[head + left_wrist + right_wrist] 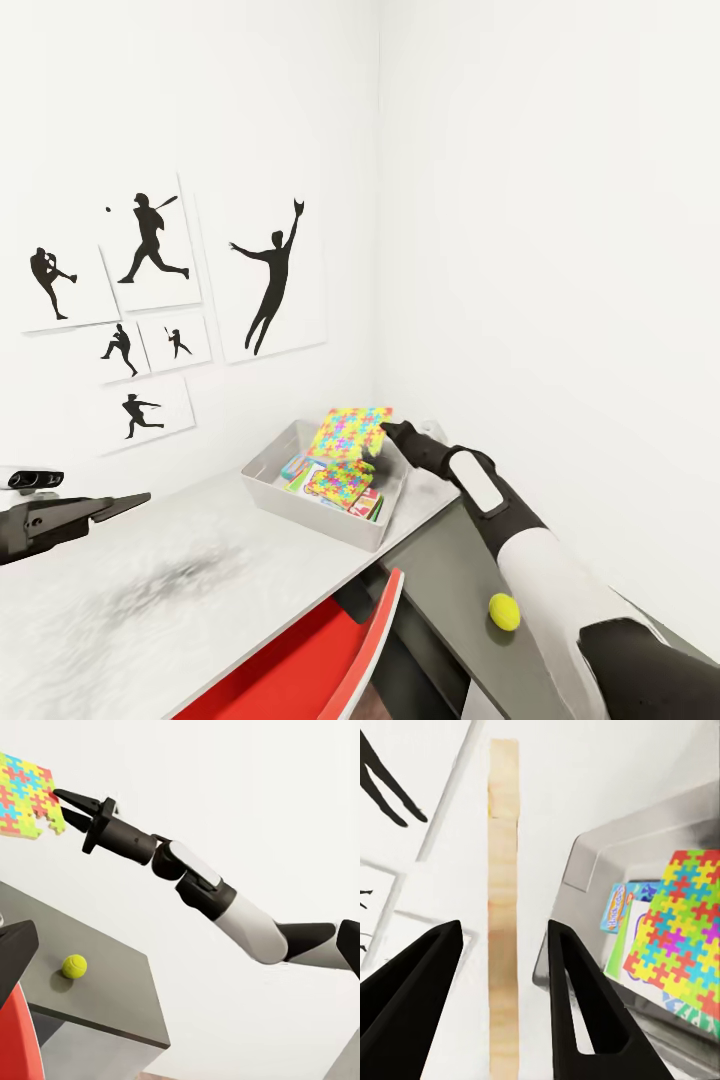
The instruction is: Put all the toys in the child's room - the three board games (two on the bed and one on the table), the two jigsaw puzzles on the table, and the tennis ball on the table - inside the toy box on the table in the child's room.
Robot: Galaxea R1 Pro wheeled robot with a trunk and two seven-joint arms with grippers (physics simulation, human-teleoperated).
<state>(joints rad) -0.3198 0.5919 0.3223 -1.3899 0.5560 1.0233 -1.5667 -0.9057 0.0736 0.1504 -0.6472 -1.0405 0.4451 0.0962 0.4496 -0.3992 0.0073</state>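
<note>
Second puzzle hangs over the toy box, edge-on between my right pincer fingers

Right pincer point(383, 428) looks parted around the jigsaw puzzle point(349, 431), seen edge-on; contact I can't tell. I judge it thin, light, stiff-ish, best held by the edge. Toy box point(292, 502) below holds another puzzle point(340, 481) on game boxes point(300, 470). Tennis ball point(503, 611) sits on the dark surface point(450, 580), nearby; it'll roll. Left pincer point(125, 503) idle, state unclear. Red chair point(345, 655) crowds below.

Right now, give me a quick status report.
Right gripper holding second jigsaw puzzle above toy box. Left gripper idle over table. Tennis ball not yet boxed.
</note>
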